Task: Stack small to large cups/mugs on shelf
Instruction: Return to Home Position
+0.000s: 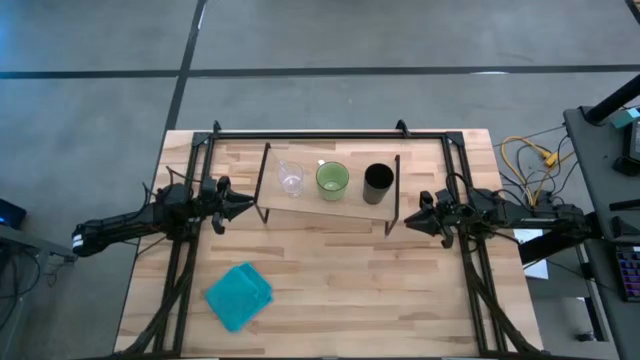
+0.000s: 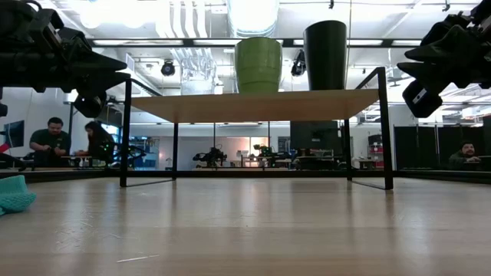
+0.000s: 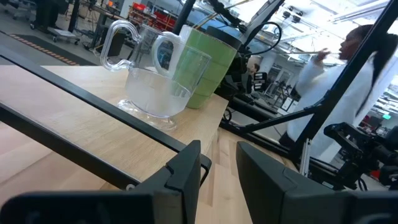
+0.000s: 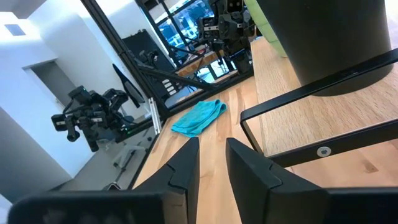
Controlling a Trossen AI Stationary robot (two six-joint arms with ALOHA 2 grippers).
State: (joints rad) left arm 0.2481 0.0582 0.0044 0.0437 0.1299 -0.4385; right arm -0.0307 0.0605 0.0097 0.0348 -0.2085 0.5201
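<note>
Glass cup [image 1: 291, 179], green mug [image 1: 332, 180], black cup [image 1: 378, 182] lined on shelf [image 1: 330, 209]. Left hand [image 1: 240, 207], right hand [image 1: 410, 222] flanking shelf, fingers slightly apart, empty. Risk: shelf clipped in withdrawal, black cup toppled.

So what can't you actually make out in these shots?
Clear glass cup: low view, lost against the bright ceiling lights.
Black cup: right wrist view, top cut off by the picture's edge.
Green mug: right wrist view, only a sliver shows beside the black cup.
Teal cloth: low view, cut off by the left edge.
</note>
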